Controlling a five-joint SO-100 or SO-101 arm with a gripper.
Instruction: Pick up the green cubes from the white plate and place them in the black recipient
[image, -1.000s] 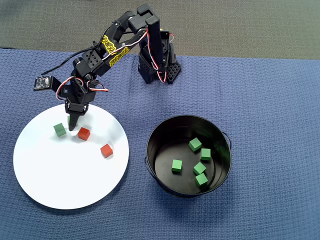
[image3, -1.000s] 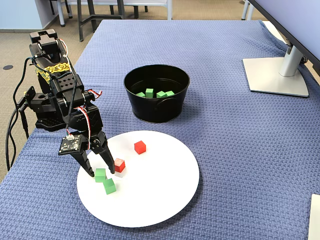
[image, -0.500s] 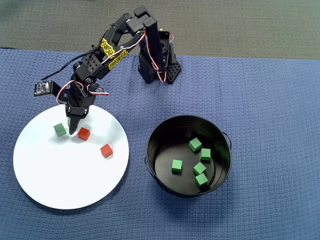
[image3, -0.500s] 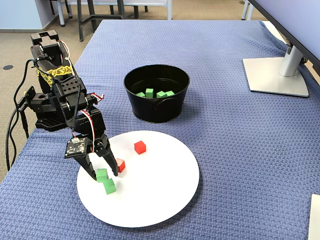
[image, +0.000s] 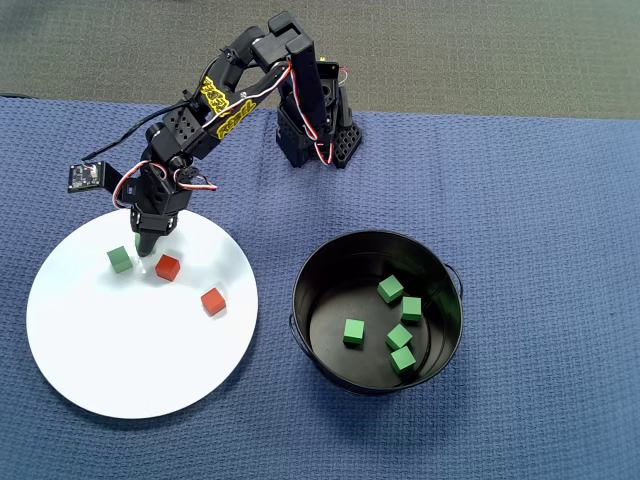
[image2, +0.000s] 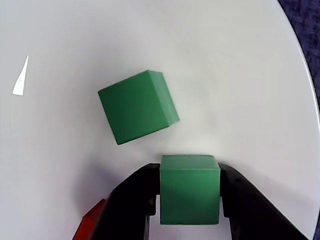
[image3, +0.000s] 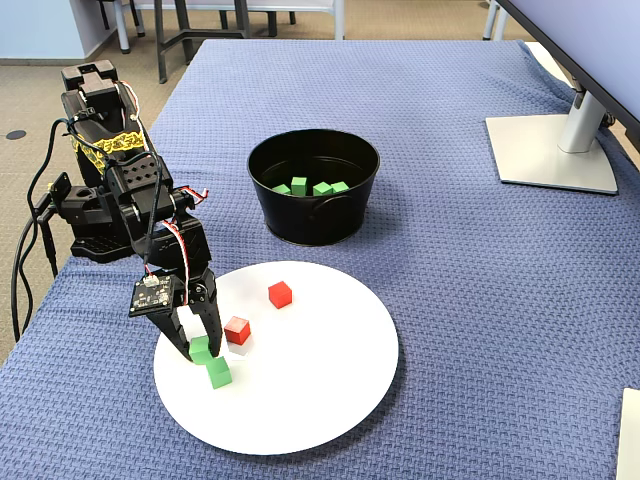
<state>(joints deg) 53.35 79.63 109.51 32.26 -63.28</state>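
Gripper (image2: 190, 200) is clamped on one green cube (image2: 190, 192), a black finger (image2: 132, 200) pressed to each side of it, over the white plate (image2: 225, 75); whether that cube is resting on the plate or just lifted, can't tell. Second green cube (image2: 137, 106) lies loose on the plate just beyond the held one, rotated relative to it, not touching. Overhead view: gripper (image: 146, 243) sits near the plate's (image: 120, 370) upper-left rim, loose green cube (image: 120, 260) just left of the tips, held cube hidden under the arm. Two red cubes on the same plate: near red cube (image: 167, 267) just right of the gripper, far red cube (image: 213, 301) further toward the plate's right rim. Fixed view shows the held cube (image3: 200, 349) at the fingertips and the loose one (image3: 219, 372) right beside it, near the plate's (image3: 330, 400) left edge. Black recipient (image: 330, 262) stands on the blue cloth (image: 540, 200) right of the plate, clear of its rim, with five green cubes in the bucket (image: 403, 333) spread across the shiny bottom.
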